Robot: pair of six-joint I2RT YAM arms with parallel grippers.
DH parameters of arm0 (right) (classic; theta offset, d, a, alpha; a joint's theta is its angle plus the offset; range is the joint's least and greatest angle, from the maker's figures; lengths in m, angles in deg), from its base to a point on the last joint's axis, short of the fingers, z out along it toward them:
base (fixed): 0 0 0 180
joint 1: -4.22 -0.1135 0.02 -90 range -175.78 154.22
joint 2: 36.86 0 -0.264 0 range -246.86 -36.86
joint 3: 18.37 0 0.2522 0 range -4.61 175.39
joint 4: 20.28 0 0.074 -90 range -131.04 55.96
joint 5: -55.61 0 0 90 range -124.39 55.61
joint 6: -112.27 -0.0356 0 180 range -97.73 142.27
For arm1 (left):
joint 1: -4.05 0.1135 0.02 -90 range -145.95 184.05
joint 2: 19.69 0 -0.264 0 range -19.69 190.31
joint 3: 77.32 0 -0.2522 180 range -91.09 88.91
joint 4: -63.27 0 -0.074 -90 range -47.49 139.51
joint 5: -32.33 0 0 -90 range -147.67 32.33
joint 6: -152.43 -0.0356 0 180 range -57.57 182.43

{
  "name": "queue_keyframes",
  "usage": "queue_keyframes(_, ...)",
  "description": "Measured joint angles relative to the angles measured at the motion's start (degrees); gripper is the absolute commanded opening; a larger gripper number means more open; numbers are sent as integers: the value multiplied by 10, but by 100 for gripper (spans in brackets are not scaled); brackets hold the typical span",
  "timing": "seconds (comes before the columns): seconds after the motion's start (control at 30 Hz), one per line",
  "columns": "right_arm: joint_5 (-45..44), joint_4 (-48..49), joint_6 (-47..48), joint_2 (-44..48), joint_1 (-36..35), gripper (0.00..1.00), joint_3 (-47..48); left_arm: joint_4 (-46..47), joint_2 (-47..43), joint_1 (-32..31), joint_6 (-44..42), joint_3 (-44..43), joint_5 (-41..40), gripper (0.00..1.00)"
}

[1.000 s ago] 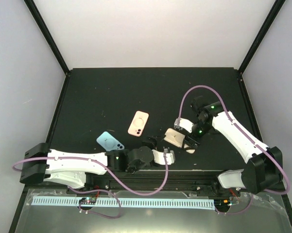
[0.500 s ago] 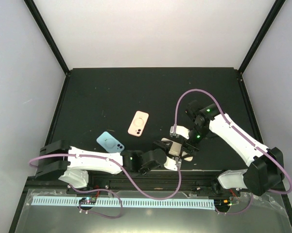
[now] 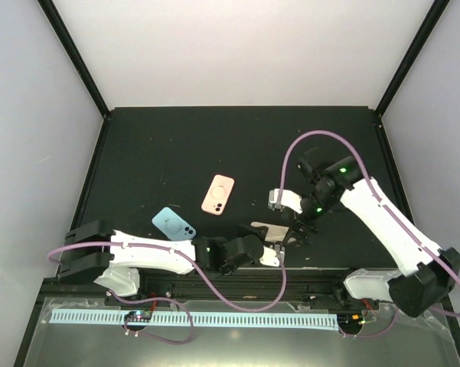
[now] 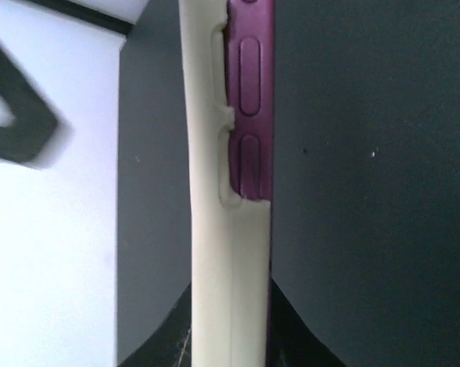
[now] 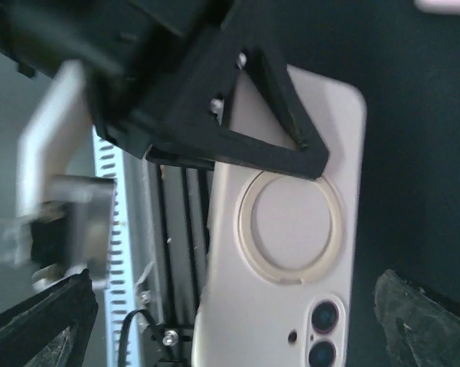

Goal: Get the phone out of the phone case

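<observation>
A cream phone case (image 4: 214,267) stands on edge between my left gripper's (image 4: 230,340) black fingers, which are shut on it. The purple phone (image 4: 251,99) sits inside it, its side buttons showing through the case's cut-out. From above, the case (image 3: 262,228) is held low over the table's near edge by the left gripper (image 3: 274,246). The right wrist view shows the case's back (image 5: 291,229), with its ring and camera lenses. My right gripper (image 5: 233,329) is open, its fingers wide on either side of the case without touching it; in the top view the right gripper (image 3: 295,229) hovers beside the case.
A pink phone case (image 3: 218,194) lies flat mid-table. A light blue one (image 3: 174,222) lies to its lower left, close to the left arm. The black table's near edge (image 3: 306,269) and the metal rail run just below the grippers.
The left arm has reached right and its gripper has shut on the cream case. The right gripper has let go, opened wide and drawn back slightly to the right.
</observation>
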Motion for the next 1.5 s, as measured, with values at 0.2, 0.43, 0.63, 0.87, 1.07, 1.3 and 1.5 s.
queue_keyframes(0.2, 13, 13, -13, 70, 17, 100, 79, -56, -49, 55, 200, 0, 71, 10)
queue_keyframes(0.43, 124, 152, -114, 132, 161, 91, 66, 33, -226, 200, 524, 88, 260, 4)
queue_keyframes(0.63, 252, 301, -216, 143, 176, 85, -35, 177, -268, 230, 716, 179, 374, 3)
queue_keyframes(0.87, 370, 494, -365, 183, 176, 72, -167, 304, -265, 230, 814, 197, 457, 4)
queue_keyframes(1.07, 433, 541, -398, 160, 167, 50, -154, 388, -233, 230, 855, 197, 505, 4)
queue_keyframes(1.3, 440, 564, -421, 163, 150, 21, -153, 432, -205, 230, 874, 194, 538, 5)
queue_keyframes(1.5, 440, 572, -440, 166, 150, 7, -153, 438, -201, 231, 869, 189, 554, 41)
